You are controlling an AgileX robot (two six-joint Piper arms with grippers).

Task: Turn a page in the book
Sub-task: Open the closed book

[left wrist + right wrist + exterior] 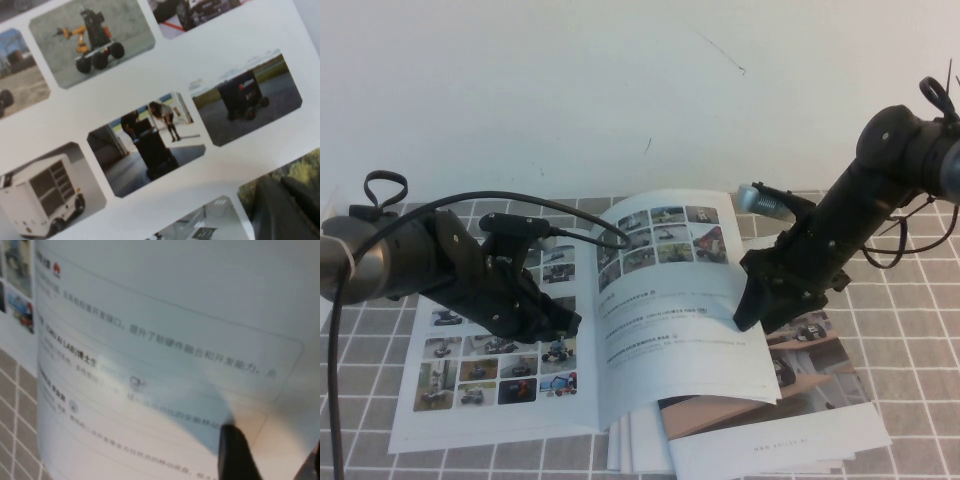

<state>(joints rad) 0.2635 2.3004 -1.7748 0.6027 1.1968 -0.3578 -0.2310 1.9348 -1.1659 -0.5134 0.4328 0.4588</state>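
The book [490,395] lies open on the tiled table. Its left leaf is full of robot photos. The page [670,300] with a small photo grid above text lines is lifted and bowed upward. My left gripper [565,322] rests low on the left leaf near the spine. In the left wrist view its fingers [280,210] lie close together, shut and empty, over the photo grid. My right gripper [752,312] is at the page's right edge. In the right wrist view one finger [234,452] sits against the text side of the page [165,330], with the other finger far apart from it, so the gripper is open.
A stack of brochures [800,440] with a wooden-desk cover lies under and to the right of the book, reaching the bottom edge of the high view. A white wall [620,90] stands behind. The left arm's cable [585,225] loops over the book's left leaf.
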